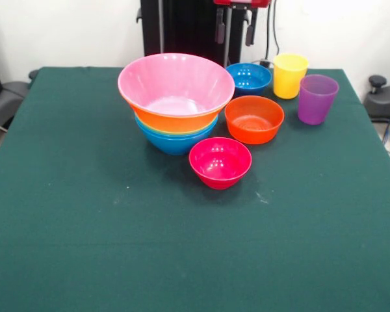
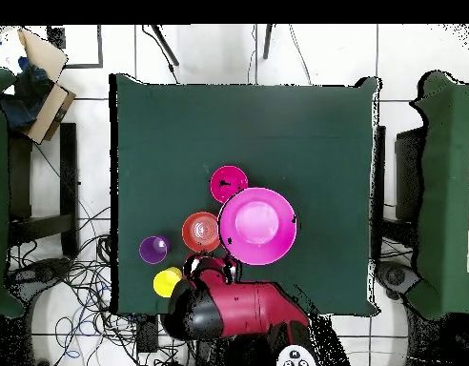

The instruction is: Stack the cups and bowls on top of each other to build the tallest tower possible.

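Note:
The tower stands at the table's middle in the front view: a wide pink bowl (image 1: 175, 84) nested in an orange bowl (image 1: 175, 121), on a light blue bowl (image 1: 174, 143). From overhead only the pink bowl (image 2: 255, 226) shows. Loose beside it are a crimson bowl (image 1: 220, 162) (image 2: 229, 183), an orange-red bowl (image 1: 253, 119) (image 2: 201, 232) and a dark blue bowl (image 1: 248, 77). The yellow cup (image 1: 290, 75) (image 2: 167, 282) and purple cup (image 1: 316, 99) (image 2: 153, 250) stand upright. My gripper (image 1: 234, 29) is open and empty, drawn back high above the dark blue bowl.
The green table (image 1: 84, 227) has wide bare cloth in front of and left of the stack. In the overhead view my red arm (image 2: 238, 310) hangs over the table's edge and hides the dark blue bowl. Cables and chairs lie around the table.

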Robot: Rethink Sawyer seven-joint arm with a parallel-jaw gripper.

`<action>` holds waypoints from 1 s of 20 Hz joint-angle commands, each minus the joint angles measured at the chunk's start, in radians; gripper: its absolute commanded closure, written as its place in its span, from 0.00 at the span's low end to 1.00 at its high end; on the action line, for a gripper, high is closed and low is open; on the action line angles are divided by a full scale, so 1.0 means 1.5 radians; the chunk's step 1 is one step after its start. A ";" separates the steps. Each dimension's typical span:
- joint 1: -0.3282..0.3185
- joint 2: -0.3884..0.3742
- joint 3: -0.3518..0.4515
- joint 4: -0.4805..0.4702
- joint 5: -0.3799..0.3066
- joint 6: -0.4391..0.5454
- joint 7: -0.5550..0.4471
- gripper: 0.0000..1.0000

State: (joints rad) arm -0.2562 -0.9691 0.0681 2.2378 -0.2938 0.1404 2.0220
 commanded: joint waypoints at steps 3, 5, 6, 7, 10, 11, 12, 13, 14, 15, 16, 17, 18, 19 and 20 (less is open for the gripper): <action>0.019 0.054 -0.014 0.056 -0.024 -0.057 0.084 0.00; 0.028 0.065 -0.023 0.057 -0.024 -0.068 0.086 0.00; 0.032 0.077 -0.027 0.057 -0.024 -0.079 0.089 0.00; 0.041 0.098 -0.037 0.057 -0.027 -0.100 0.094 0.00; 0.078 0.173 -0.073 0.050 -0.026 -0.177 0.114 0.00; 0.076 0.166 -0.070 0.050 -0.022 -0.171 0.111 0.00; 0.079 0.176 -0.074 0.050 -0.019 -0.182 0.112 0.00; 0.084 0.188 -0.078 0.050 -0.017 -0.196 0.114 0.00; 0.088 0.200 -0.082 0.051 -0.016 -0.210 0.115 0.00; 0.090 0.210 -0.082 0.050 -0.014 -0.220 0.115 0.00; 0.090 0.218 -0.081 0.050 -0.013 -0.228 0.115 0.00; 0.089 0.226 -0.079 0.049 -0.011 -0.236 0.114 0.00; 0.091 0.230 -0.080 0.049 -0.009 -0.239 0.113 0.00; 0.093 0.235 -0.082 0.048 -0.006 -0.244 0.113 0.00; 0.094 0.241 -0.082 0.047 -0.004 -0.249 0.112 0.00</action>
State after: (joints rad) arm -0.1383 -0.7248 -0.0692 2.2783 -0.2919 -0.1710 2.0220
